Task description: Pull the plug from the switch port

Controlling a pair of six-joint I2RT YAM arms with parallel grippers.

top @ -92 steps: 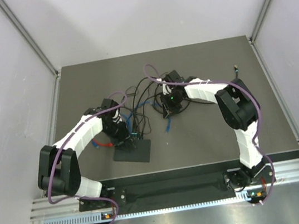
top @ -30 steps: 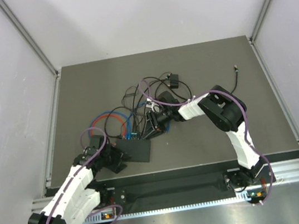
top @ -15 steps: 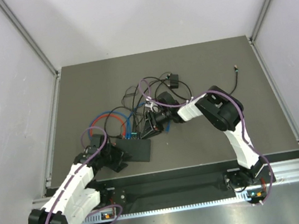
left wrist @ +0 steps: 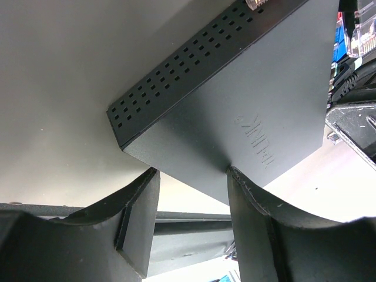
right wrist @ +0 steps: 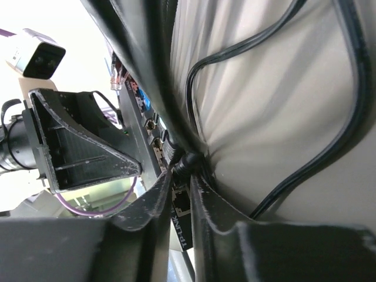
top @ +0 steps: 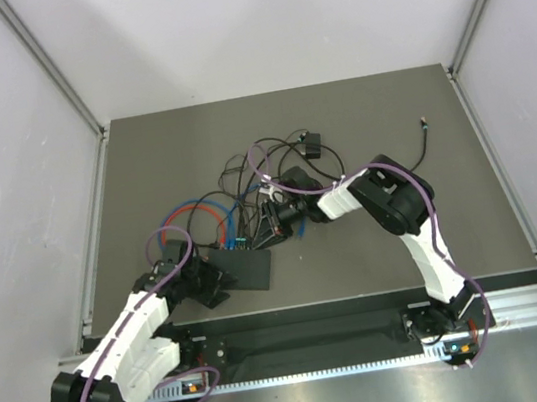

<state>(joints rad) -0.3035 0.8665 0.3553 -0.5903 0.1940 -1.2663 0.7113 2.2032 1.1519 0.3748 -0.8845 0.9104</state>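
Note:
The flat black switch [top: 243, 268] lies near the table's front, with cables plugged into its far edge. My left gripper [top: 216, 288] is part open around its near left corner; in the left wrist view the switch [left wrist: 235, 100] fills the frame, and the left gripper [left wrist: 192, 173] has one finger on its top face and one under it. My right gripper [top: 271, 229] is at the switch's far right edge. In the right wrist view the right gripper [right wrist: 183, 176] is shut on a black plug [right wrist: 189, 164] sitting against the port face [right wrist: 183, 226], above an empty port [right wrist: 181, 201].
A tangle of black cables [top: 254, 168] and blue and red cables [top: 189, 213] lies behind the switch. A small black adapter block [top: 311, 144] sits farther back. A loose thin cable [top: 425, 142] lies at the right. Clear plugs [left wrist: 361, 41] stick out of the switch's ports.
Since three seconds ago my left arm has swung to the switch's near left corner and my right gripper has come from the adapter block to the switch's edge. Almost no motion in the last second.

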